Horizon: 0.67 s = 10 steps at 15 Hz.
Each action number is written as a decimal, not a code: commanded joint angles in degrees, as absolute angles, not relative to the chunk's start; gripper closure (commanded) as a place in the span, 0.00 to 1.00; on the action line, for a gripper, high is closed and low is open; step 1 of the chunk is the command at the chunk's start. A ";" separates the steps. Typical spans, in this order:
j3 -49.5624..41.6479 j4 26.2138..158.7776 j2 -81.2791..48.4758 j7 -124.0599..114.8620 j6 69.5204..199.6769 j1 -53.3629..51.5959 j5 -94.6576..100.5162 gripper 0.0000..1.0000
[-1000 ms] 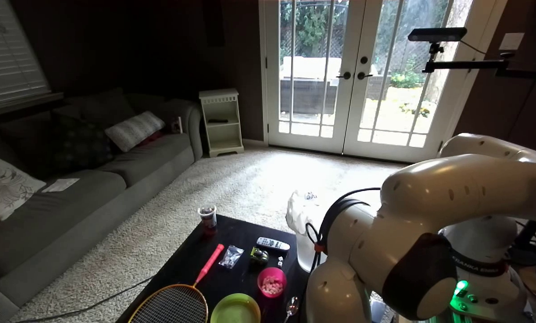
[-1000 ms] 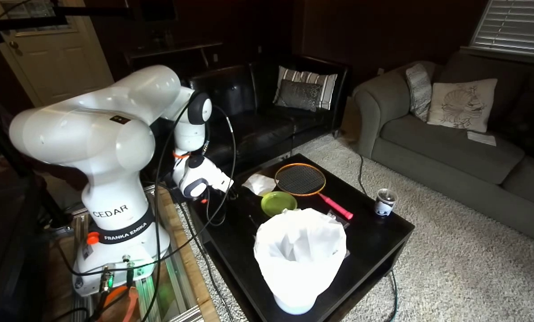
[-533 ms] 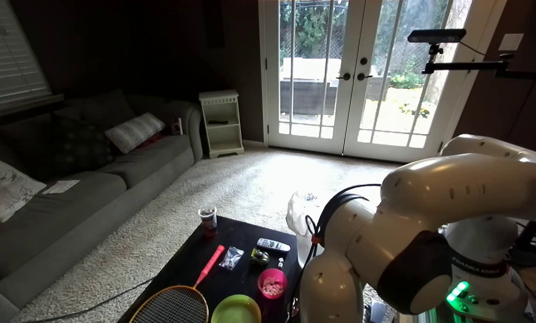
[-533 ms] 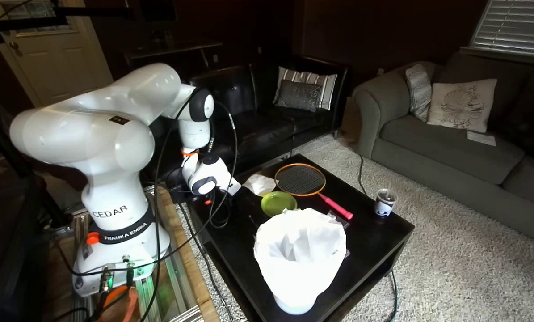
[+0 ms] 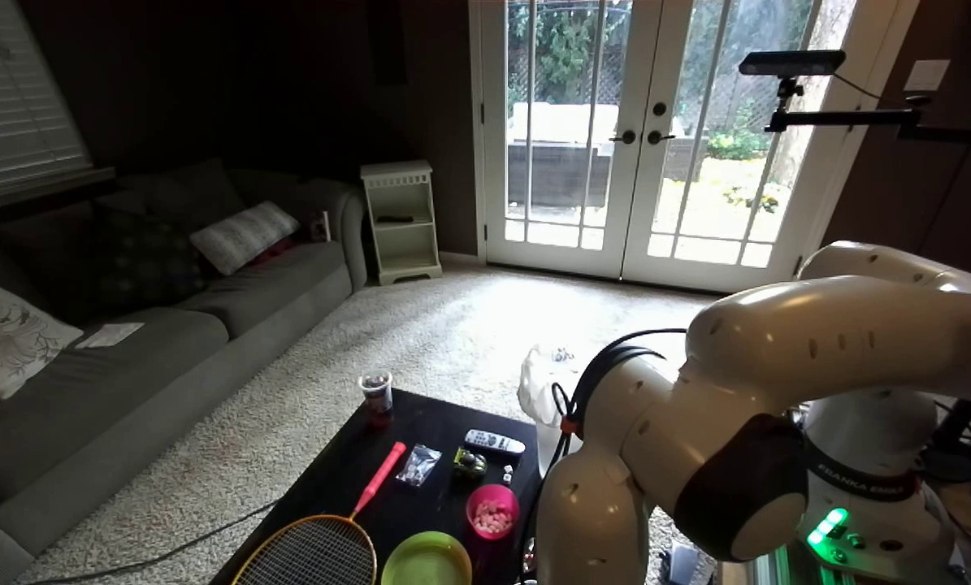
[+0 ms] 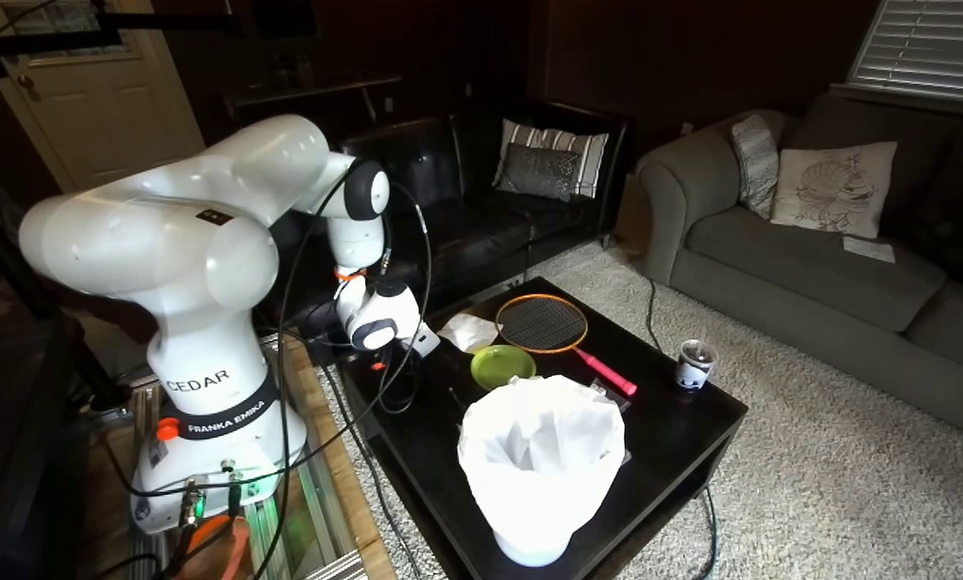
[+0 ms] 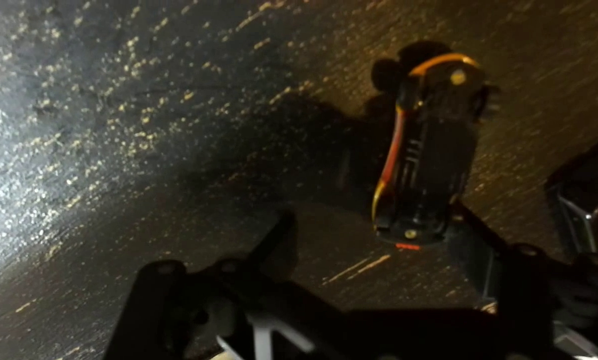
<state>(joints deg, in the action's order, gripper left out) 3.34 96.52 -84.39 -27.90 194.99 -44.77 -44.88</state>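
- Shifted since a second ago: our arm (image 6: 280, 161), whose wrist end now sits slightly further right in an exterior view, above the left edge of the worktop (image 6: 666, 435).
- At the bottom of the wrist view our tool (image 7: 373, 217) stands spread wide, with nothing that we can see in its grip.
- We find the toy car (image 7: 429, 155) right of centre there, underside showing, mostly beyond the tool; its lower end is just beside the right-hand finger (image 7: 471, 247), and we cannot tell whether they touch.
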 commanded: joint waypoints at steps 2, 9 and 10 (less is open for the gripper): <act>7.78 97.31 -83.34 -25.53 194.98 -39.51 -43.76 0.00; 14.55 104.97 -78.79 -20.77 200.96 -28.17 -40.29 0.00; 13.69 105.93 -78.07 -20.24 199.89 -28.35 -41.10 0.00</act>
<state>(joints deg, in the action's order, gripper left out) 13.87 100.36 -81.60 -21.51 200.18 -29.93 -41.43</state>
